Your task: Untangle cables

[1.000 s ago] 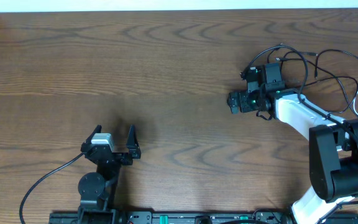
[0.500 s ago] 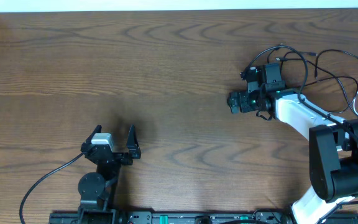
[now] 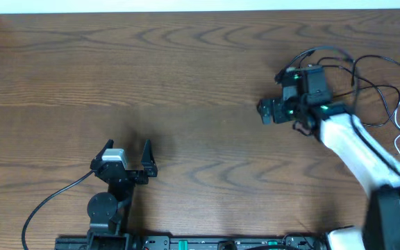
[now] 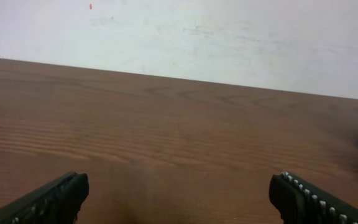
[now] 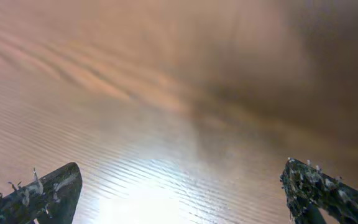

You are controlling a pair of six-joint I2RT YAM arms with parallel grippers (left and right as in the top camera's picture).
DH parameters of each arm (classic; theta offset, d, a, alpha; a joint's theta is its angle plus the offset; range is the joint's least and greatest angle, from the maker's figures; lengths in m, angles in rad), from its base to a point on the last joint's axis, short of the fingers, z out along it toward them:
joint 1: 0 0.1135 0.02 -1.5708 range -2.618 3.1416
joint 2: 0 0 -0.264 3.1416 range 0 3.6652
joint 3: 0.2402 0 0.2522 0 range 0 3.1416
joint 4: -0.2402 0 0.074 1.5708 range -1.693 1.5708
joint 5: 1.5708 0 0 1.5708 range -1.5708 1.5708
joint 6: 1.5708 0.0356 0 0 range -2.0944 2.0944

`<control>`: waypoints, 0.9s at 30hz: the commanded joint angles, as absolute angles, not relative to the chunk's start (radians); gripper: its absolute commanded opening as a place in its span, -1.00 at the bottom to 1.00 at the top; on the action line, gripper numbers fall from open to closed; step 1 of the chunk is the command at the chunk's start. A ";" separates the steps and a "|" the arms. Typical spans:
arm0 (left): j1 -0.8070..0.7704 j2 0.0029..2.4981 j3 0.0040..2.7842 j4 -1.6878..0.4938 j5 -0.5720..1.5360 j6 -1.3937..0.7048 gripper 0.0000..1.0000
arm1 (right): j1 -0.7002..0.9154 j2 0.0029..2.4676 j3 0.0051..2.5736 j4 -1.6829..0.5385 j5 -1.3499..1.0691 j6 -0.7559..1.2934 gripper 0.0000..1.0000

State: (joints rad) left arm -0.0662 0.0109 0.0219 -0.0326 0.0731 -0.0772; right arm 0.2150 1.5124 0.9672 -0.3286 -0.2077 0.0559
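**A:** Brown wood table (image 3: 186,69), mostly bare. What are we working on, and where is it lying?

**B:** Both pieces are sitting at the far right. Black cable (image 3: 384,62) is looping out beyond the right arm (image 3: 353,135). White cable (image 3: 398,114) is curling near the table's right edge. I cannot tell whether they are crossing.

**A:** End effectors?

**B:** Right end effector (image 3: 273,94) is hovering left of the black loops, fingers spread wide, gripping nothing. Its wrist view is showing only blurred wood between them. Left end effector (image 3: 127,158) is sitting near its base, well apart from both cords, likewise spread and empty.

**A:** Step in hand?

**B:** Lifting the right arm away from the table, empty, I'm judging. To grasp a strand well, I'm suggesting picking one free stretch of black cord, closing on it low against the table, then drawing it away from the white one slowly. That way no loop is tightening.
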 commanded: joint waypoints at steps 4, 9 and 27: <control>-0.062 0.005 0.004 -0.066 0.101 -0.068 0.96 | 0.222 1.233 0.958 -0.330 -0.213 0.047 0.98; -0.062 0.005 0.004 -0.066 0.101 -0.068 0.96 | 0.221 0.997 0.922 -0.333 -0.212 0.047 0.98; -0.062 0.005 0.004 -0.066 0.101 -0.068 0.96 | 0.221 0.516 0.888 -0.402 -0.213 0.047 0.98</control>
State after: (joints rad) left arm -0.0662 0.0109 0.0219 -0.0326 0.0734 -0.0776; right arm 0.2165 0.5163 0.8967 -0.3676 -0.2104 0.0559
